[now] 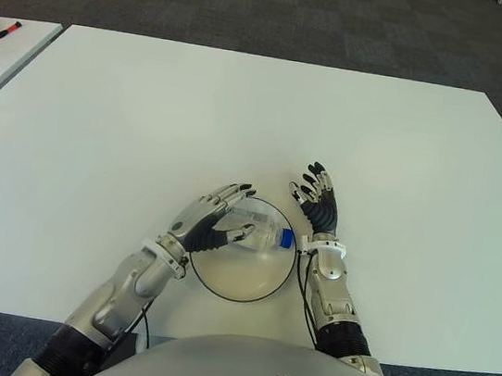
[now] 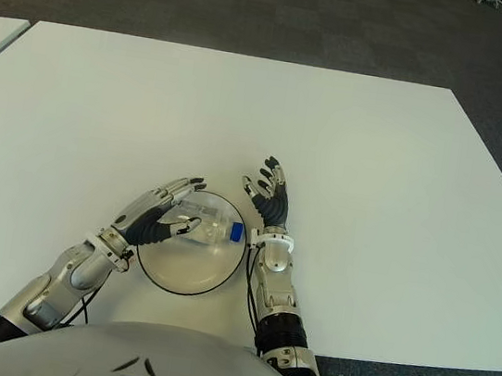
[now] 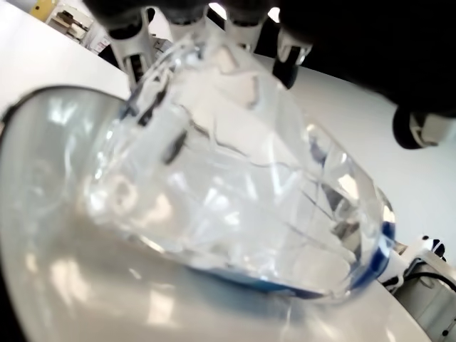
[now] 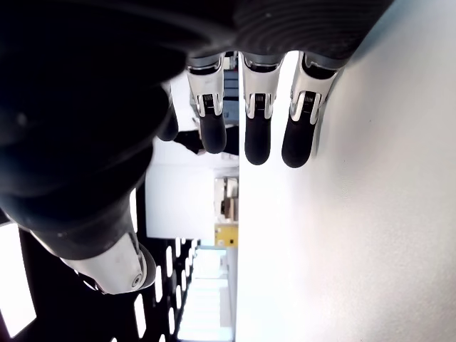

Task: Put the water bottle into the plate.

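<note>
The table (image 1: 405, 154) spreads wide and bare beyond both hands, so anything that escapes has room to travel. Under the left hand (image 1: 211, 225) sits the plate (image 1: 239, 286), and the bottle (image 1: 259, 230) lies on its side in it, blue cap toward the right hand (image 1: 318, 202). The left hand's fingers (image 1: 234, 192) arch over the bottle, fully open, with the thumb on the near side; the wrist view shows fingertips at the clear wall, but whether they press or merely hover I cannot tell — it reads as a loose cage, not a clamp. The right hand shows just beside the plate's rim, fingers spread, holding nothing. The main risk is rolling: a round bottle lying in a shallow dish may follow the fingers as they lift and ride over the rim. A dragging fingertip could also tip the plate — or shove it. The right hand, so near the cap, could knock it if it moves carelessly.
</note>
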